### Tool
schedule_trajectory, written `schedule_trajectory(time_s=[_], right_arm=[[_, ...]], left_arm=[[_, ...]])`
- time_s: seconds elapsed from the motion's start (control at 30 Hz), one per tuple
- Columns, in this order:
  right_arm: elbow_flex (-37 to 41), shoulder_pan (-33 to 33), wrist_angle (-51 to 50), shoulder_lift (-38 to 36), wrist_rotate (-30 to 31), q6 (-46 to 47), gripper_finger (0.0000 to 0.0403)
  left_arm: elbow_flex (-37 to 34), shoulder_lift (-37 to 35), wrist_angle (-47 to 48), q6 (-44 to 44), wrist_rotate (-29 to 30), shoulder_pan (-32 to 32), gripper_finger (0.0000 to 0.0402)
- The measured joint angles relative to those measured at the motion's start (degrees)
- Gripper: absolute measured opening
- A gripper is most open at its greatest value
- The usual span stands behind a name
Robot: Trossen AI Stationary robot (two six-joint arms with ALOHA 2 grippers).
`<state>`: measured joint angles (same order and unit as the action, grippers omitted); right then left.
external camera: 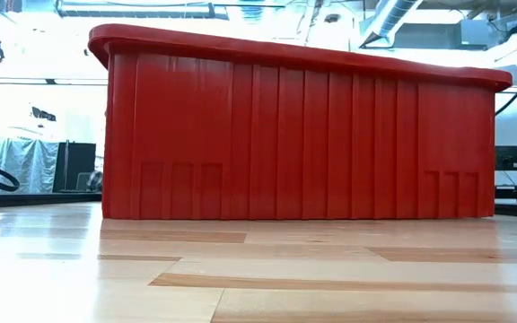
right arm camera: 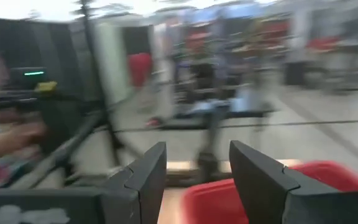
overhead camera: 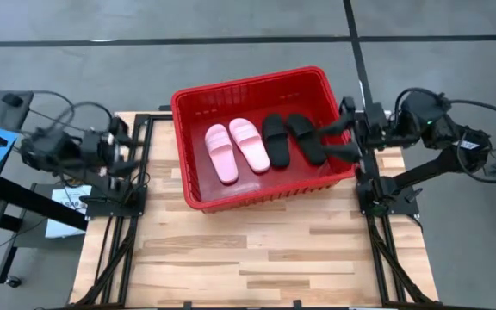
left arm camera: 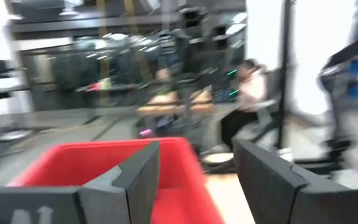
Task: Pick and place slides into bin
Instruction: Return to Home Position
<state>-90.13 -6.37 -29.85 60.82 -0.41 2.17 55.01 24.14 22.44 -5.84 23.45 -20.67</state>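
Two pale pink slides (overhead camera: 235,148) and two black slides (overhead camera: 291,139) lie side by side, soles down, on the floor of the red bin (overhead camera: 257,84), which stands on the far half of the wooden table. In the low view the bin's wall (external camera: 294,135) hides them. My right gripper (overhead camera: 339,139) hovers open at the bin's right rim, with nothing between its fingers (right arm camera: 197,177). My left gripper (overhead camera: 133,151) is open and empty (left arm camera: 194,180) at the table's left edge, pointing toward the bin (left arm camera: 73,165).
Black arm frames stand along the table's left edge (overhead camera: 136,198) and right edge (overhead camera: 377,207). Bare wooden table (overhead camera: 257,258) lies in front of the bin. A person (left arm camera: 247,93) sits in the room beyond the table.
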Motion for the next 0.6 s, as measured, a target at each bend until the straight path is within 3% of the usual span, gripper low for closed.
schedule_trajectory(time_s=[0.17, 0.3, 0.6], right_arm=[[3.8, -0.04, 0.64, -1.99, -15.5, -0.31, 0.0169], [12.33, -1.13, 9.47, -6.7, -24.88, -0.86, 0.0171], [37.33, -7.64, 23.62, -20.9, -26.53, -1.08, 0.0169]], left_arm=[[-14.16, -8.26, -8.14, 5.21, -7.45, 0.0, 0.0197], [-22.83, -12.9, -13.02, 8.48, -9.71, 0.0, 0.0197], [-37.44, -18.55, -23.52, 13.33, -12.33, 0.0, 0.0197]])
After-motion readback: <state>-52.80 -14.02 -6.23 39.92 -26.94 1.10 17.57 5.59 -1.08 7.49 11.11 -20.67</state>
